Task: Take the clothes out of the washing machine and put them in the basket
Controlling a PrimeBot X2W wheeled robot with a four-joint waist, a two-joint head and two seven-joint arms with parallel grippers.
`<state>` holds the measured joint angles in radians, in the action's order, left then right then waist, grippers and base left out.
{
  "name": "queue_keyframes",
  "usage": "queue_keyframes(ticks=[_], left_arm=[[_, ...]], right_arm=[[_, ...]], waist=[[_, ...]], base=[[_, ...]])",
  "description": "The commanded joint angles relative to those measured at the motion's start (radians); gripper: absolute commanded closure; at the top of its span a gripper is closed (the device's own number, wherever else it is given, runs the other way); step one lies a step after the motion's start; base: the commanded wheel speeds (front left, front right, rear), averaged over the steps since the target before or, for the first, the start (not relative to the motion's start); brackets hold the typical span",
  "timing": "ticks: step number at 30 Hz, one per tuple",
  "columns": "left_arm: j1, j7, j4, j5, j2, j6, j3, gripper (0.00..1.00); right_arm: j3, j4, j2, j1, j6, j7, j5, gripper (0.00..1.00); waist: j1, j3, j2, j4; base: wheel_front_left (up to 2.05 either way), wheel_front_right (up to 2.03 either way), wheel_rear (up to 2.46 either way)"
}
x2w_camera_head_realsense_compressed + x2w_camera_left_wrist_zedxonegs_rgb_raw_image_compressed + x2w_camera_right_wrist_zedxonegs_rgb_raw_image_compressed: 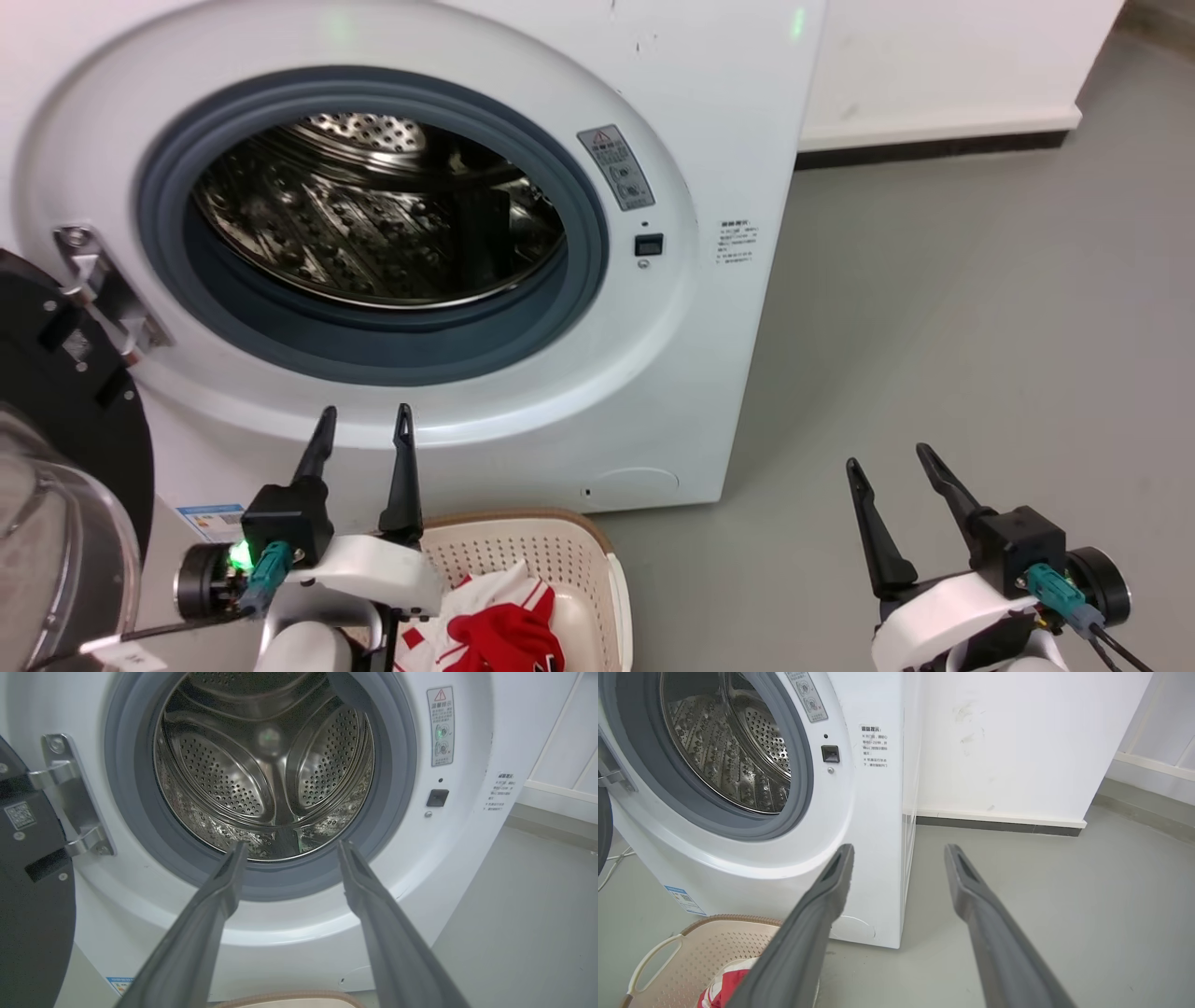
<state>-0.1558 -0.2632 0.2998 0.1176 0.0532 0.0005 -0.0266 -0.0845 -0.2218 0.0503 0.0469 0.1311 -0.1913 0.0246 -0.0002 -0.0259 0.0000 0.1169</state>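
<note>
Head view looks down on the washing machine. Its black-framed glass door is swung wide on the metal hinge at the left of the porthole. The perforated steel drum shows bare metal across all that can be seen of it. On the grey floor, close against the machine's bottom front edge, stands the cream basket with its brown rim. The red-and-white clothes lie heaped inside it, toward its near left part, partly hidden by the left arm's pale wrist.

The left gripper is raised over the basket's far left rim, pointing up at the machine front just below the grey door seal. Its jaws are parted and hold nothing. In the left wrist view the two dark fingers frame the lower lip of the porthole, aimed into the drum, with a strip of basket rim at the bottom edge. A green light glows on that wrist.

The right gripper hangs over bare floor, well apart from the basket on its right side and out past the machine's right front corner. Its jaws splay upward, released, gripping nothing. The right wrist view looks along them at that corner and the white wall behind.
</note>
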Motion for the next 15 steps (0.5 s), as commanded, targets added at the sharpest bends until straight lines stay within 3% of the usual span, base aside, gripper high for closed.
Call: queue_keyframes(ticks=[1, 7, 15], left_arm=[[0.022, -0.002, -0.023, -0.011, 0.008, 0.005, -0.001, 0.0], [0.094, -0.002, -0.132, -0.043, 0.028, 0.016, 0.003, 0.0], [0.181, -0.002, -0.163, -0.036, 0.032, 0.027, -0.001, 0.0]], right_arm=[[0.004, 0.016, 0.0, -0.017, -0.001, 0.004, -0.002, 0.0], [0.02, 0.09, 0.0, -0.054, -0.001, 0.033, -0.011, 0.0], [0.026, 0.131, 0.0, -0.088, -0.001, 0.056, -0.016, 0.0]], waist=[[0.0002, 0.017, 0.0, -0.01], [0.0002, 0.047, 0.0, -0.026], [0.0002, 0.068, 0.0, -0.054]], base=[[0.0, 0.0, 0.0], [0.0, 0.0, 0.0], [0.0, 0.0, 0.0]])
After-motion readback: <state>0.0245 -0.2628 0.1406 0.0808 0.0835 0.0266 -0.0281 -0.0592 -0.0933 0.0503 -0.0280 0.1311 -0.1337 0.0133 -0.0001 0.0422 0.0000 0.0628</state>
